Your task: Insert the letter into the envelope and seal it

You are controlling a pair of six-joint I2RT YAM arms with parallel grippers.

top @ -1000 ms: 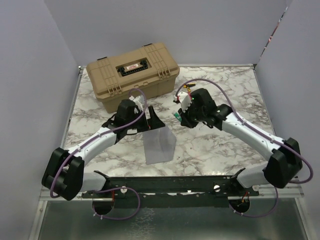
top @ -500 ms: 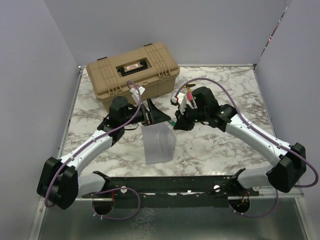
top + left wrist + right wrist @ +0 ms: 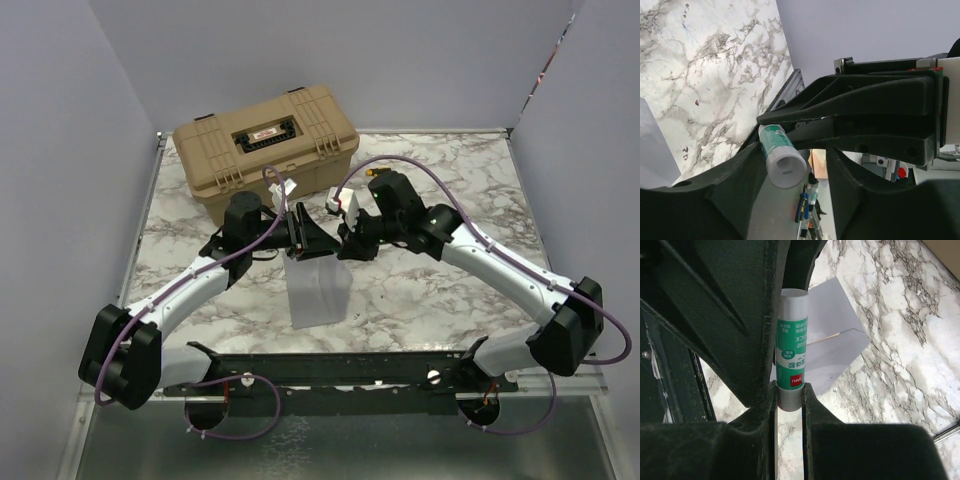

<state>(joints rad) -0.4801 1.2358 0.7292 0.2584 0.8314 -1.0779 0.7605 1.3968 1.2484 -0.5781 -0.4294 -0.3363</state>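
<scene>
Right gripper (image 3: 789,390) clenched on the cap of a green-and-white glue stick (image 3: 790,355); left gripper (image 3: 794,165) spread around the base end, not yet pinching, with a gap on one side in the left wrist view; both hang over the envelope (image 3: 318,295).

Risks: the stick is pinched only at its cap, so an off-axis pull could twist it loose and drop it on the paper; the envelope lies loose on the worktop (image 3: 450,180), so rubbing glue could drag it; a thin tan edge (image 3: 832,335), probably the letter, shows at the fold and might get glued.

Envelope flat, just near of the grippers; long axis runs near-to-far, tilted a little right; far end hidden, so can't tell where the flap points. Stick axis runs gripper to gripper, base toward the left one.
</scene>
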